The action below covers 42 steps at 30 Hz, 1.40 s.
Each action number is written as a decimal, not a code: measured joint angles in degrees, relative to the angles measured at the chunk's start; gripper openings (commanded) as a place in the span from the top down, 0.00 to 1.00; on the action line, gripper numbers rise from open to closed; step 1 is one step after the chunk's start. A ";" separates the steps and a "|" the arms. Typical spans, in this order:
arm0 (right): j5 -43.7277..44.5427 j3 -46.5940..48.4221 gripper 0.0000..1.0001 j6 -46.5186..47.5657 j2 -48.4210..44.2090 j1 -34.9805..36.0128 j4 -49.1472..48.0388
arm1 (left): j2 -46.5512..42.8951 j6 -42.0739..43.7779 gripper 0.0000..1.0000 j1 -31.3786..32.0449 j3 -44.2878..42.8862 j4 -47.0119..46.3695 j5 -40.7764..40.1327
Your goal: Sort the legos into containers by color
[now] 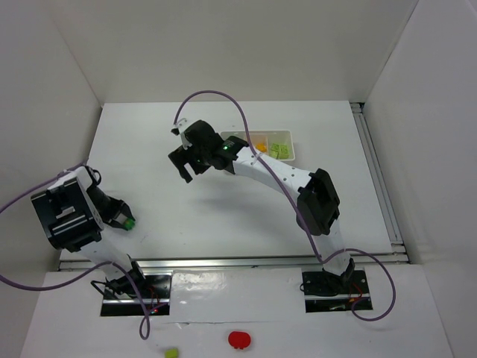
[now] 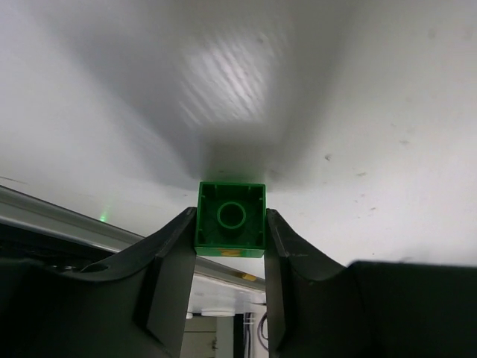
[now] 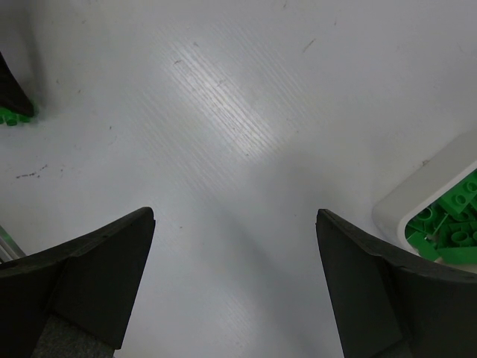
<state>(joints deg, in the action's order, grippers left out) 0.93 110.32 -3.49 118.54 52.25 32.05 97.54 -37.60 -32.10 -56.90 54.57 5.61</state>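
A dark green brick, square, its hollow underside with one round tube facing the camera, sits level between the tips of the left pincer, both fingers pressed to its sides. The white tray lies just past the right finger of the wide-open right pincer. Its compartment nearest that pincer holds heaped dark green bricks, the middle one orange bricks, the farthest one yellow-green bricks. One stray yellow-green brick lies alone, well behind both pincers
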 measured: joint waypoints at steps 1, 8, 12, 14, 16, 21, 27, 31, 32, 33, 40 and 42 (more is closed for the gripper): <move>0.04 0.00 0.04 0.00 0.02 0.00 0.00 | -0.22 -0.04 0.51 0.61 -0.09 0.02 0.22; 1.38 -0.20 0.04 0.00 0.00 0.00 -0.20 | -0.31 -0.15 0.49 3.93 -1.22 -0.09 1.44; 2.58 -1.49 0.04 0.00 0.00 0.00 -0.70 | -0.31 -0.28 0.49 5.51 -2.34 0.00 1.79; 3.21 -2.71 0.04 0.02 0.00 0.00 -0.98 | -0.28 -0.33 0.49 6.19 -2.99 0.07 1.84; 3.50 -3.91 0.04 -0.02 -0.02 -0.02 -1.31 | -0.22 -0.33 0.49 6.86 -3.58 0.09 1.90; 4.39 -6.93 0.04 -0.02 -0.13 -0.09 -1.90 | -0.13 -0.37 0.50 8.46 -4.96 0.68 2.03; 4.52 -8.96 0.04 -0.02 -1.11 -1.05 -2.73 | 1.05 -0.48 0.35 10.14 -6.27 0.72 2.01; 4.55 -9.64 0.04 -0.02 -2.45 -2.34 -3.19 | 2.03 -1.51 0.24 10.29 -6.54 0.79 1.46; 4.57 -9.73 0.04 -0.02 -2.71 -2.69 -3.34 | 2.14 -1.66 0.22 10.29 -6.54 0.79 1.18; 4.59 -9.86 0.04 -0.02 -2.93 -2.82 -3.48 | 2.25 -1.70 0.22 10.29 -6.54 0.79 0.92; 4.72 -10.75 0.04 -0.02 -3.61 -3.67 -3.76 | 4.74 -1.92 0.41 10.45 -6.56 -0.39 0.22; 4.72 -11.23 0.04 -0.02 -3.78 -3.65 -3.82 | 4.85 -2.10 0.58 10.64 -6.56 -0.96 0.28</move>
<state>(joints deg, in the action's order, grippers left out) 5.65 99.09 -3.51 114.76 48.60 28.23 102.39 -39.70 -21.45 -63.46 53.60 5.89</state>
